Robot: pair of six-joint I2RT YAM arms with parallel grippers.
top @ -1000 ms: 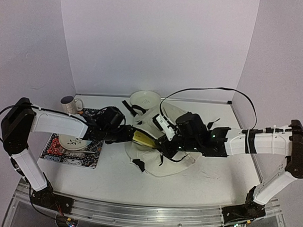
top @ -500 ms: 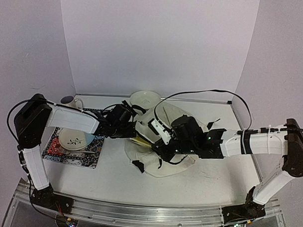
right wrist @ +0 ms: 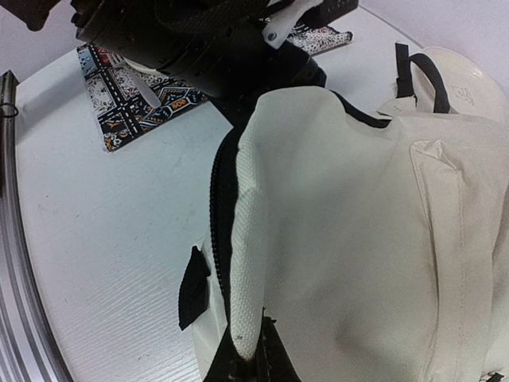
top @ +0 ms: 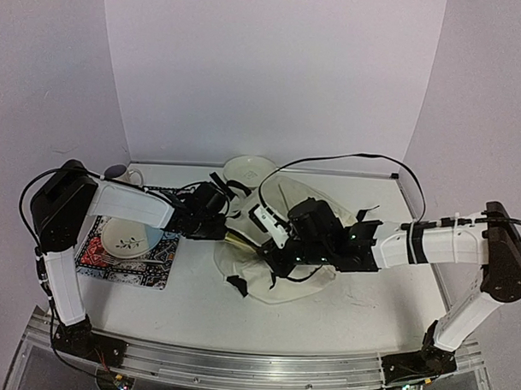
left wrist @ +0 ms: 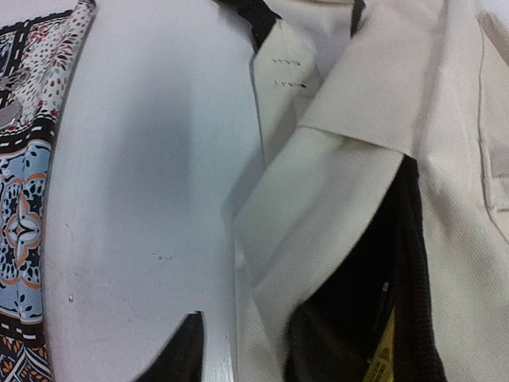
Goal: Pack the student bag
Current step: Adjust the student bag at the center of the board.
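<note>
- Right gripper [right wrist: 250, 362]: fingers clenched on the raised lip of the student bag [right wrist: 342, 239]; the cream edge runs down into the pinch at the bottom of the right wrist view.
- Left gripper [left wrist: 242, 358]: one dark fingertip [left wrist: 187, 350] shows low in the left wrist view, over bare table just beside the bag's edge; the other finger we cannot make out against the dark inside of the bag; a fold of cream fabric lies where the gap would be; we cannot tell whether it is gripped or loose.
- Bag mouth: gaping toward the left arm; a dark zipper line [right wrist: 221, 215] follows the opening; a yellow item [left wrist: 387, 354] lies inside it, partly hidden.
- From above: left gripper [top: 225, 228] and right gripper [top: 271, 251] meet at the bag's left side, near each other; the right arm stretches across the top of the bag.
- Student bag [top: 279, 288]: lying on the table [top: 179, 320] at its middle, between the two arms; a black strap [right wrist: 421, 68] loops up at its far end; a small black tab [right wrist: 193, 298] sticks out from the near edge.
- White plate [top: 250, 171]: just behind the bag, by the back wall.
- Patterned placemat [top: 151, 272]: left of the bag, apart from it; a plate [top: 129, 237] with a leaf print sits on it, partly under the left arm.
- Mug [top: 120, 175]: at the far left corner, behind the placemat.
</note>
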